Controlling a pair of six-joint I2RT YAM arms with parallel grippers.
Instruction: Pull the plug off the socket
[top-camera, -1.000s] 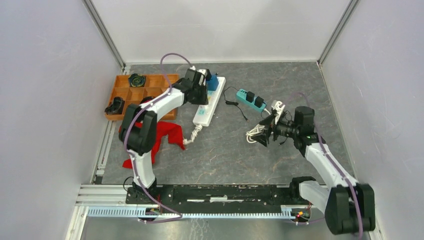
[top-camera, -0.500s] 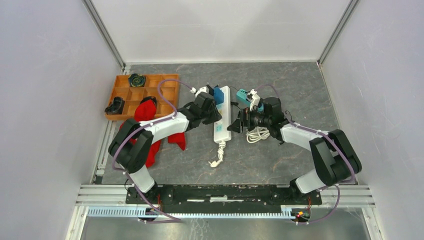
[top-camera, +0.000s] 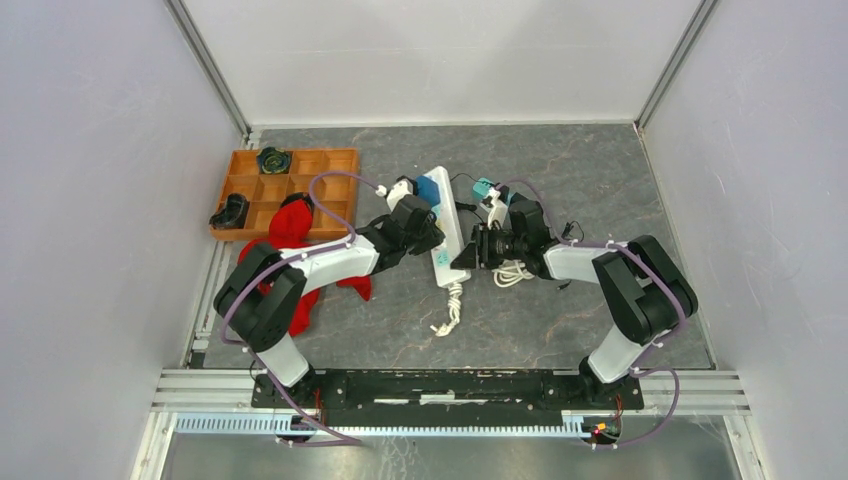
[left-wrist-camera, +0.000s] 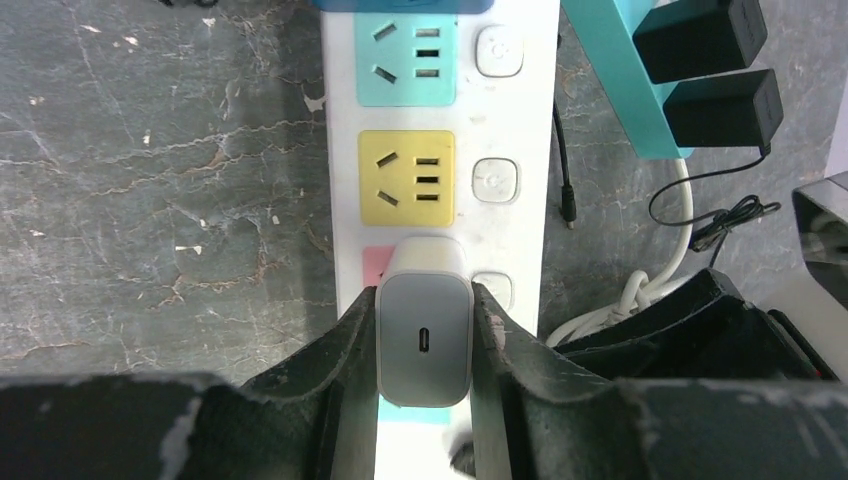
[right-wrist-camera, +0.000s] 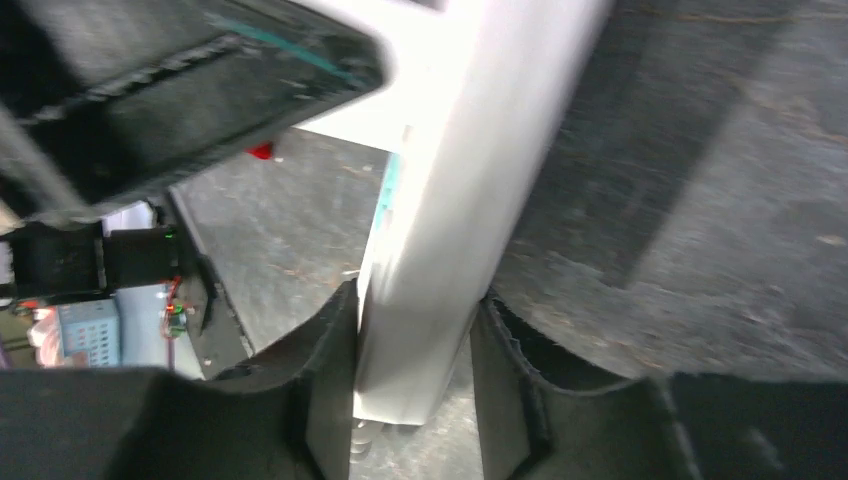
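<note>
A white plug (left-wrist-camera: 423, 335) with a small port in its top sits in the pink socket of a white socket strip (left-wrist-camera: 440, 150). My left gripper (left-wrist-camera: 424, 296) is shut on the plug, one finger on each side. In the top view the socket strip (top-camera: 447, 215) lies mid-table, and the left gripper (top-camera: 428, 238) hides the plug. From the right, my right gripper (top-camera: 462, 255) reaches the strip's near end. In the right wrist view the strip's end (right-wrist-camera: 430, 300) stands between the right gripper (right-wrist-camera: 415, 310) fingers, which press on it.
A blue plug (top-camera: 428, 189) sits at the strip's far end. A teal strip with black adapters (top-camera: 484, 189) and a coiled white cable (top-camera: 512, 272) lie to the right. An orange tray (top-camera: 285, 185) and a red cloth (top-camera: 295, 235) are to the left.
The left arm dragged the strip from the back left toward the middle. The right arm swung in from the right, and its jaws closed on the strip's near end.
</note>
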